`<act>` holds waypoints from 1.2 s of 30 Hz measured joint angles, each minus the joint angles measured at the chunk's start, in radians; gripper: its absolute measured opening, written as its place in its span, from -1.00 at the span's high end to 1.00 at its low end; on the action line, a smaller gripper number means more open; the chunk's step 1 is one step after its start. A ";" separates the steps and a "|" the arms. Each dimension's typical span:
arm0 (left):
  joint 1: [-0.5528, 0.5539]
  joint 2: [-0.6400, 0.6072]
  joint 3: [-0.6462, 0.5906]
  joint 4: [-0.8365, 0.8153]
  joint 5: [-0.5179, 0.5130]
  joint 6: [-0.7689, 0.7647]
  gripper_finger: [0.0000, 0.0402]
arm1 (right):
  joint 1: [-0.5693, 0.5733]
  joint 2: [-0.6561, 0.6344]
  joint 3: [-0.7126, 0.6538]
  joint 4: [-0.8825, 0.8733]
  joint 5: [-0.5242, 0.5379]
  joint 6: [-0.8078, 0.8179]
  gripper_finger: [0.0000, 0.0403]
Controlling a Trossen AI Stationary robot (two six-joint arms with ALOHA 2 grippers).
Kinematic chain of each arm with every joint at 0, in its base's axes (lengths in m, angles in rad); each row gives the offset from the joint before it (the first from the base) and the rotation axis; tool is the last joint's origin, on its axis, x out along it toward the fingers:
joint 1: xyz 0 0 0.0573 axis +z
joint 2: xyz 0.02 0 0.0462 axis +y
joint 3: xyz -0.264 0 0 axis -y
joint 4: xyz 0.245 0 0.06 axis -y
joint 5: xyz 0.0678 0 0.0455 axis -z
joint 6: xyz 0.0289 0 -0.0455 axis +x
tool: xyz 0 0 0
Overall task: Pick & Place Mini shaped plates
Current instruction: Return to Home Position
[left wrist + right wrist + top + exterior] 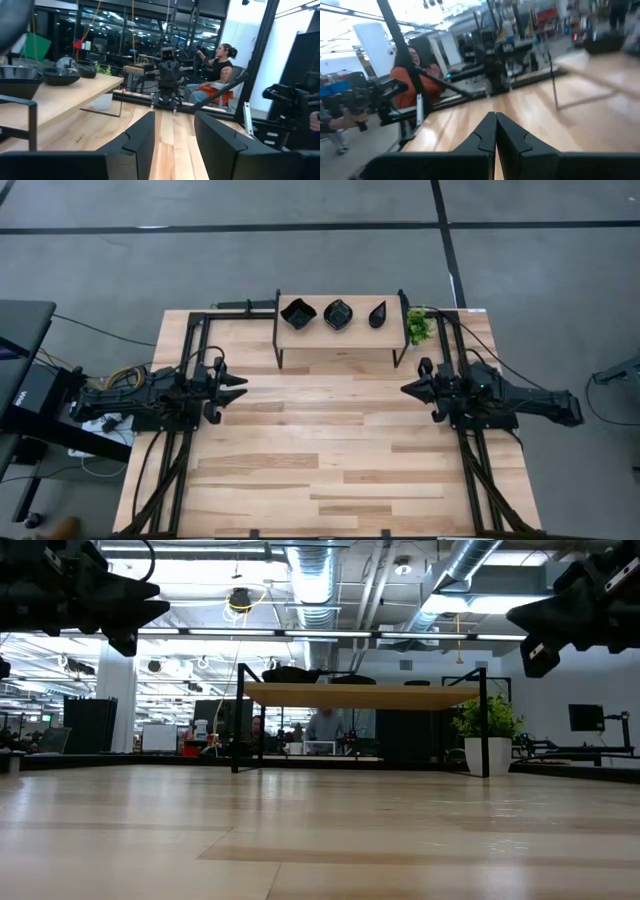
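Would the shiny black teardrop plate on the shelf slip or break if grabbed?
Probably slippery: the teardrop plate looks glossy and smooth. Likely stiff and breakable, like glazed ceramic, though unconfirmed. Sitting low on the shelf, it would likely slide, not tip.

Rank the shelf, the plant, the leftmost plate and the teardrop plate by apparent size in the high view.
1. shelf
2. leftmost plate and plant: look about alike, so unranked
3. teardrop plate, smallest
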 joint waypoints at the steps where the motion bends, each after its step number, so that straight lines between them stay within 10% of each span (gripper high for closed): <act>1: 0.000 0.000 0.000 0.000 -0.008 0.003 0.31 | -0.007 0.000 0.000 0.009 -0.001 -0.022 0.99; 36: 0.000 0.000 0.000 0.019 -0.035 -0.058 0.31 | -0.034 0.000 -0.001 -0.003 -0.001 -0.020 0.99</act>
